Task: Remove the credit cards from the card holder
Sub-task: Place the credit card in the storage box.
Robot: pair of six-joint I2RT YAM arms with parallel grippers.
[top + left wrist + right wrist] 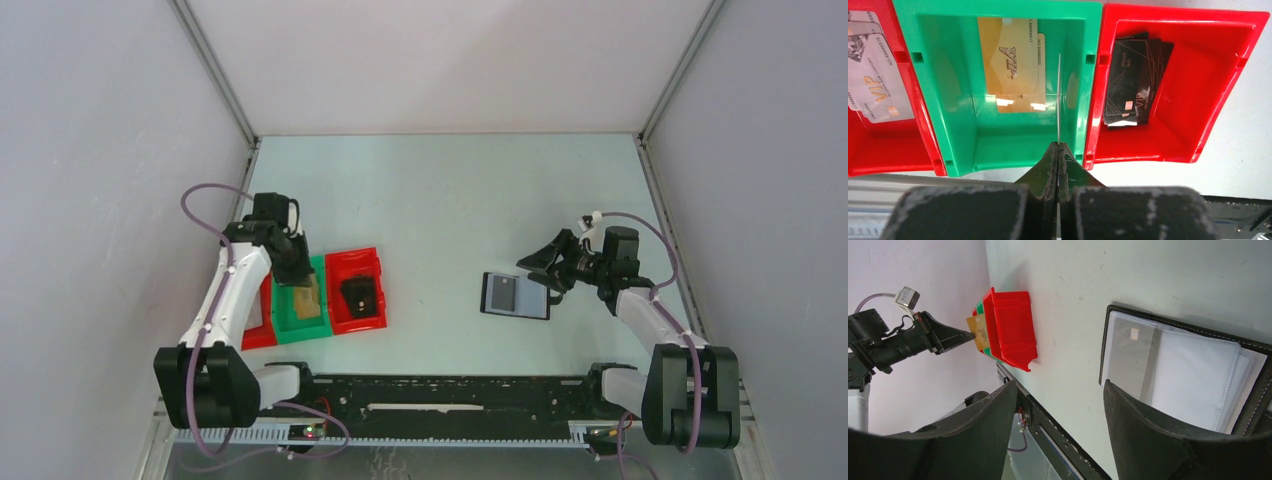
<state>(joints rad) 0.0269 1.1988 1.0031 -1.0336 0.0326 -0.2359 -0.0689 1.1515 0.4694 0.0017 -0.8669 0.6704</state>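
Left wrist view looks down past the left fingers (pixel 1048 167), which are pressed together on a tan card (pixel 1059 85). The card shows edge-on as a thin line. It hangs over the green tray (pixel 963 125), close to the wall that borders the red tray (pixel 1228 75) holding black cards (pixel 1133 75). Gold VIP cards (pixel 1010 65) lie flat in the green tray, and pale grey cards (pixel 873 75) lie in the other red tray (pixel 893 155).

Well apart across the desk (pixel 440 190), the card holder (pixel 1198 370) lies open with a grey card (pixel 1130 355) inside a clear sleeve. The right fingers (pixel 1148 430) are spread wide at its near edge and grip nothing. Whether they touch it I cannot tell.

Released on edge so near that wall, the tan card could end up leaning against it or tip over among the black cards. Nothing pins the holder down, so tugging the sleeved card may drag or lift the whole wallet. The fingers might also pinch the sleeve along with the card.
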